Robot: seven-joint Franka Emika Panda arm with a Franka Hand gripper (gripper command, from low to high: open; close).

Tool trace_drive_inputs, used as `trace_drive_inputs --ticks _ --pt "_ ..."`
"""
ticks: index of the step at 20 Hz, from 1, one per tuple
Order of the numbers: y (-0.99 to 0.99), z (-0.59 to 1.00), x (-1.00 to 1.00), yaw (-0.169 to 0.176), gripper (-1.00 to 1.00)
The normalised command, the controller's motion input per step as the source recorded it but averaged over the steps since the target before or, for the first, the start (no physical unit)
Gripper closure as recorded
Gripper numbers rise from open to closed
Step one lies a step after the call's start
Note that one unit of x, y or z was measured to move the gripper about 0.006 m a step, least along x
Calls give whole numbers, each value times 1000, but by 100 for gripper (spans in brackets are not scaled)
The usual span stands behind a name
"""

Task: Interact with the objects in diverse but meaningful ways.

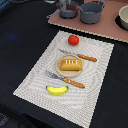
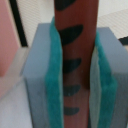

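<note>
In the wrist view my gripper [image 2: 76, 85] is shut on a dark brown sausage [image 2: 75, 45] with black grill marks. It stands lengthwise between the teal pads [image 2: 54, 80] of the grey fingers. In the exterior view a red tomato [image 1: 73, 39] lies at the far end of a striped placemat [image 1: 35, 75]. A golden ridged bread loaf [image 1: 70, 64] sits on a small plate [image 1: 58, 70] at the mat's middle. A yellow banana [image 1: 57, 89] lies near the front. Two grey pots [image 1: 92, 12] stand on a tan board [image 1: 100, 27] at the back. The exterior view shows the gripper and the sausage at the top.
An orange-handled knife [image 1: 80, 56] lies behind the plate and an orange-handled fork [image 1: 66, 79] in front of it. A pale bowl [image 1: 123, 17] sits at the board's end on the exterior view's right. The table is dark.
</note>
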Motion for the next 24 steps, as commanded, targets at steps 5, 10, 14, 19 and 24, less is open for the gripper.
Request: trace_drive_inputs --ticks 5,10,14,19,24 --pt "647 -221 -403 48 100" --pt "587 -219 -486 36 100" --pt "587 -147 -161 36 100" --pt "565 -160 0 52 100" --pt "485 -163 145 23 100"
